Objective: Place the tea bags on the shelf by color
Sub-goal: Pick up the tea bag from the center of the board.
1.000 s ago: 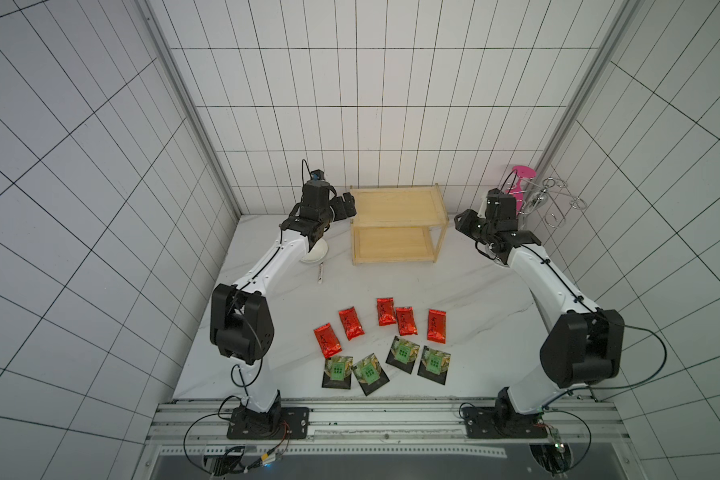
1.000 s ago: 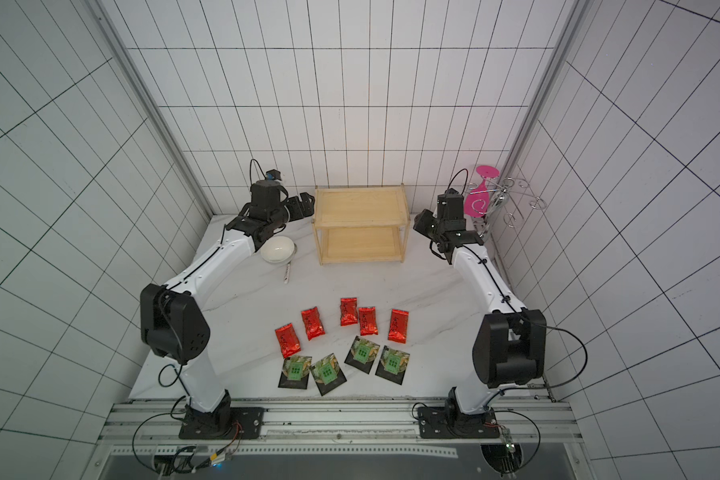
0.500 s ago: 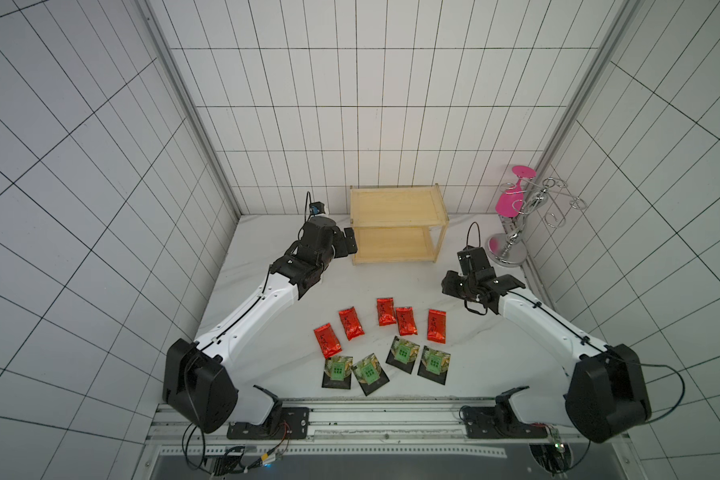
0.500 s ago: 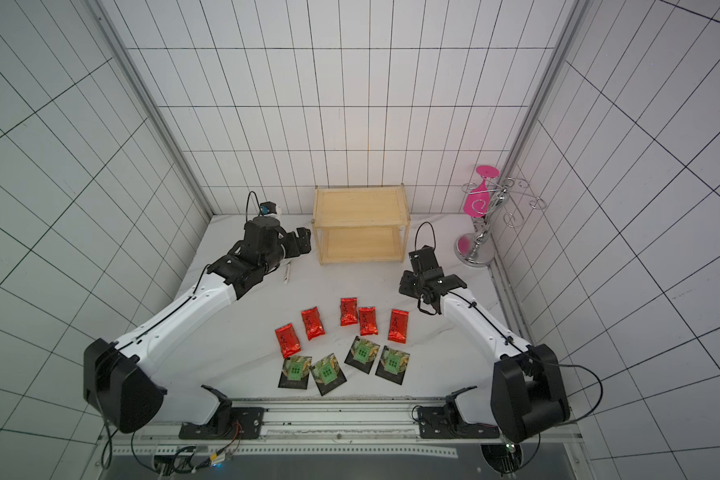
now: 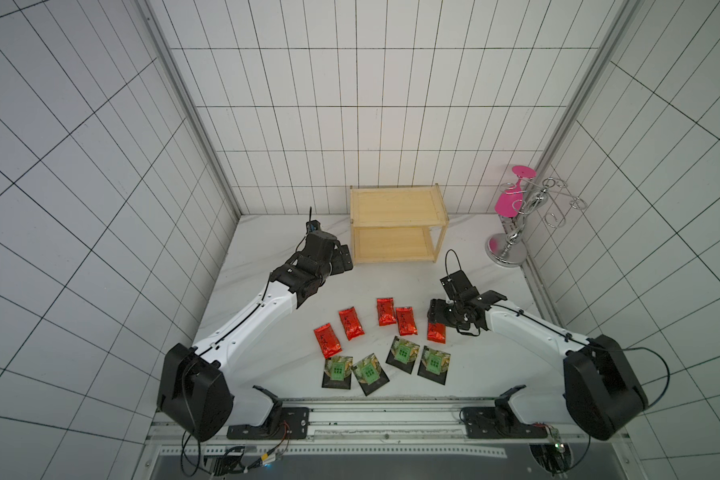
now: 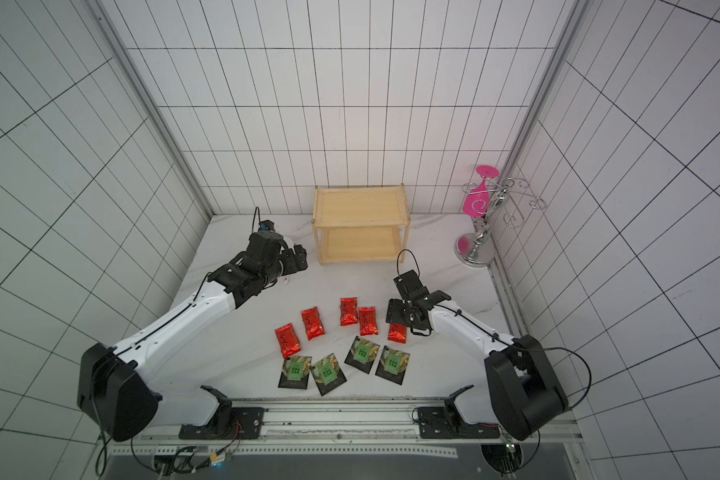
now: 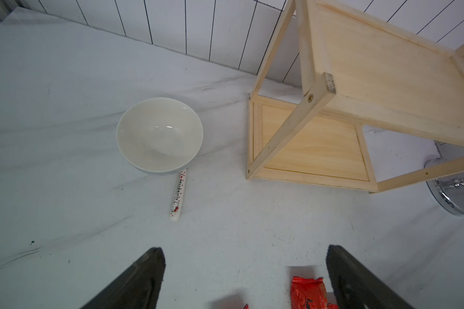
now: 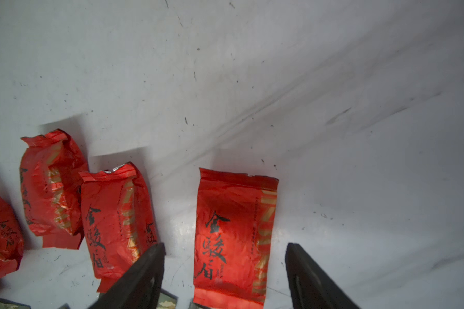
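Observation:
Several red foil tea bags (image 5: 385,311) lie in a row on the white table, with several black, green-labelled tea bags (image 5: 402,354) in front of them. The two-tier wooden shelf (image 5: 398,224) stands empty at the back. My right gripper (image 5: 435,316) hovers over the rightmost red tea bag (image 5: 437,333). In the right wrist view that red tea bag (image 8: 233,235) lies flat between the spread fingers of my right gripper (image 8: 224,244), untouched. My left gripper (image 5: 344,262) is open near the shelf's front left corner, holding nothing. In the left wrist view a red tea bag (image 7: 308,293) shows by one finger.
A white bowl (image 7: 160,133) and a white printed spoon handle (image 7: 178,195) lie left of the shelf (image 7: 319,144). A chrome wire stand (image 5: 512,245) with a hanging pink glass (image 5: 510,199) sits at the back right corner.
Both arms have swung from beside the shelf toward the front. My right gripper has come down over the rightmost red tea bag and opened wider. My left gripper stayed open.

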You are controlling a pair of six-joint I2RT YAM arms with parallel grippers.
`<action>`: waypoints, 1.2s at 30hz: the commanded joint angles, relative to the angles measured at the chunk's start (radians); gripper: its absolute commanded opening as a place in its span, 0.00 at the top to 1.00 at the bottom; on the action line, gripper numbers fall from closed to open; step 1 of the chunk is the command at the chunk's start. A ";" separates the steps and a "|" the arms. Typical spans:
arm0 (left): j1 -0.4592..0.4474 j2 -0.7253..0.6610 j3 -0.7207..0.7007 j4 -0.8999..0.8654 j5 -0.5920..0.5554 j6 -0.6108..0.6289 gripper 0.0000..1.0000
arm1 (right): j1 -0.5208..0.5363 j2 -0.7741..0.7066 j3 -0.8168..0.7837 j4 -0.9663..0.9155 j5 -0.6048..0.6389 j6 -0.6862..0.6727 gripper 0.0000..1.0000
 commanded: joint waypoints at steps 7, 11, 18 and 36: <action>-0.002 0.061 0.079 -0.128 -0.019 -0.055 0.02 | 0.022 0.106 -0.040 0.039 0.017 0.031 0.26; 0.000 0.068 0.078 -0.134 0.015 -0.056 0.02 | 0.028 0.145 -0.039 0.056 0.020 0.034 0.31; 0.002 0.067 0.076 -0.136 0.015 -0.066 0.02 | 0.032 0.133 -0.039 0.034 0.055 0.031 0.39; 0.021 0.030 0.081 -0.164 0.016 -0.051 0.02 | 0.042 0.010 0.012 -0.071 0.146 0.021 0.47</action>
